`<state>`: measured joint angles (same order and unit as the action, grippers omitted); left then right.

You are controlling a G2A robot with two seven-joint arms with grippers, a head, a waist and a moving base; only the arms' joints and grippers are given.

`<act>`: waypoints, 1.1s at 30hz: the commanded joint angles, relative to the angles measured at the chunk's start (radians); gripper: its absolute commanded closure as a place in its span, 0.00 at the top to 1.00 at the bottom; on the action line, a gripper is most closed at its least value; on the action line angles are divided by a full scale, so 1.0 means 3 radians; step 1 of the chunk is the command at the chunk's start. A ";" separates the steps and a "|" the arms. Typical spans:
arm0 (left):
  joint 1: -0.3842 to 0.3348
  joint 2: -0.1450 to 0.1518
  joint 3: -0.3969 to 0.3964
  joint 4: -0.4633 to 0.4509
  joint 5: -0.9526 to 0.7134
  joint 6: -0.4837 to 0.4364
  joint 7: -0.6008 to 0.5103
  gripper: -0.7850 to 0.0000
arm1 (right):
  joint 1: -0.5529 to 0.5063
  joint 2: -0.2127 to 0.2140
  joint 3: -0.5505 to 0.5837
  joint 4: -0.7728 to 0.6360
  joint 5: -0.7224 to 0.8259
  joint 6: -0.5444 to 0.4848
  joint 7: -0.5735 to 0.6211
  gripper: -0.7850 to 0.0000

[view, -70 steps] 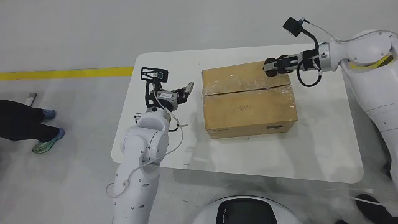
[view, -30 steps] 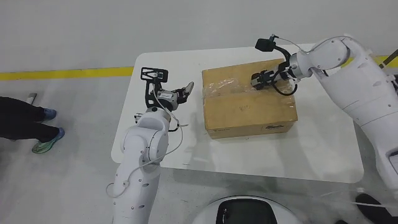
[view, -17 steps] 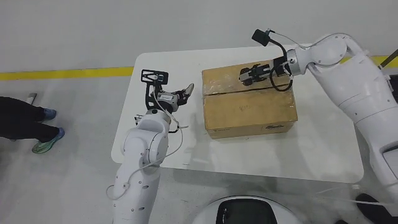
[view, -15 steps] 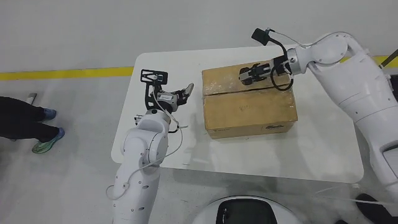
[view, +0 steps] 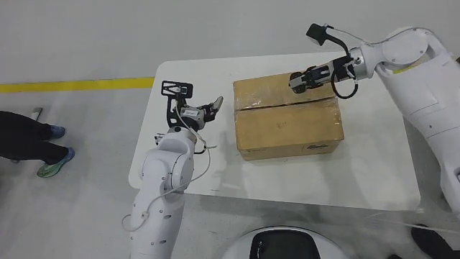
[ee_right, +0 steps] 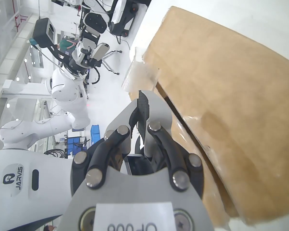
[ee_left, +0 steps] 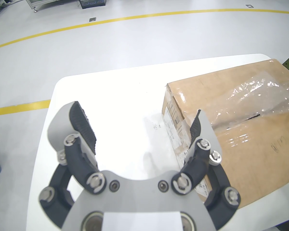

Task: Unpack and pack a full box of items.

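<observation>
Cardboard box [view: 287, 119] sits shut near the middle of the white desk [view: 359, 180], its long side running from 9 o'clock to 3 o'clock as seen from above, with 12 o'clock pointing away from the robot. Clear tape [ee_left: 255, 97] lies crumpled and shiny over the centre seam [view: 287, 105]. In the wrist views a dark slit shows along part of that seam.

The right pincer [view: 296, 82] has just pulled back. Half a second ago it was low on the seam, nearer the box's 9 o'clock end. Now it hangs over the far flap at about the box's 12 o'clock, with its jaws pressed narrow together and nothing that I can make out between them. A loose tab of tape [ee_right: 137, 75] stands up at the box end beyond its tips. I judge that the pass along the seam scored or loosened the tape, so the flaps may be close to opening. The box is not open yet, and none of its contents can be seen.

Compared with the earliest frame, the right pincer went from the box's 1 o'clock edge in to the seam and back out again. The left pincer [view: 212, 104] has hardly shifted. It stays spread wide and empty, just off the box's 9 o'clock end, and the box itself has not moved.
</observation>
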<state>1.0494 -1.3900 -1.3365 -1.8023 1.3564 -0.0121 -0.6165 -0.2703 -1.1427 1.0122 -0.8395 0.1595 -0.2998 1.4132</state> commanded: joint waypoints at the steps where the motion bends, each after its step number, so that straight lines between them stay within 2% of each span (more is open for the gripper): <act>1: -0.0007 0.0001 0.0008 0.0008 -0.0018 -0.0023 0.0003 1.00 | -0.0084 0.0078 0.0105 -0.0114 -0.0175 0.0086 0.0002 0.00; 13: -0.0066 0.0000 0.0143 0.0054 -0.0133 -0.0223 0.0031 1.00 | -0.0738 0.0410 0.0739 -0.1051 -0.0530 0.0521 0.0040 0.00; 18: -0.0135 -0.0013 0.0244 0.0098 -0.0267 -0.0305 0.0051 0.98 | -0.0953 0.0499 0.0969 -0.1228 -0.0617 0.0602 -0.0081 0.00; 19: -0.0156 -0.0017 0.0271 0.0111 -0.0314 -0.0330 0.0057 0.89 | -0.0982 0.0509 0.0999 -0.1242 -0.0607 0.0605 -0.0111 0.00; 21: -0.0213 -0.0024 0.0344 0.0157 -0.0353 -0.0408 0.0049 0.53 | -0.1019 0.0525 0.1027 -0.1259 -0.0607 0.0601 -0.0134 0.00; 23: -0.0272 -0.0033 0.0419 0.0205 -0.0379 -0.0456 0.0051 0.46 | -0.1042 0.0533 0.1026 -0.1270 -0.0601 0.0612 -0.0151 0.00; 24: -0.0304 -0.0038 0.0459 0.0228 -0.0394 -0.0485 0.0045 0.40 | -0.1050 0.0537 0.1018 -0.1270 -0.0607 0.0618 -0.0155 0.00; 27: -0.0384 -0.0052 0.0552 0.0297 -0.0447 -0.0536 0.0045 0.31 | -0.1050 0.0542 0.0991 -0.1254 -0.0612 0.0625 -0.0179 0.00; 31: -0.0507 -0.0076 0.0697 0.0450 -0.0555 -0.0601 -0.0055 0.35 | -0.1015 0.0540 0.0915 -0.1201 -0.0614 0.0620 -0.0202 0.00; 33: -0.0577 -0.0088 0.0753 0.0518 -0.0581 -0.0594 -0.0108 0.31 | -0.0991 0.0539 0.0878 -0.1170 -0.0624 0.0620 -0.0200 0.00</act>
<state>0.8895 -1.4141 -1.1220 -1.6605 1.1866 -0.1922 -0.6395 -0.5719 -0.9807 1.2820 -1.1968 -0.0266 -0.1141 1.3524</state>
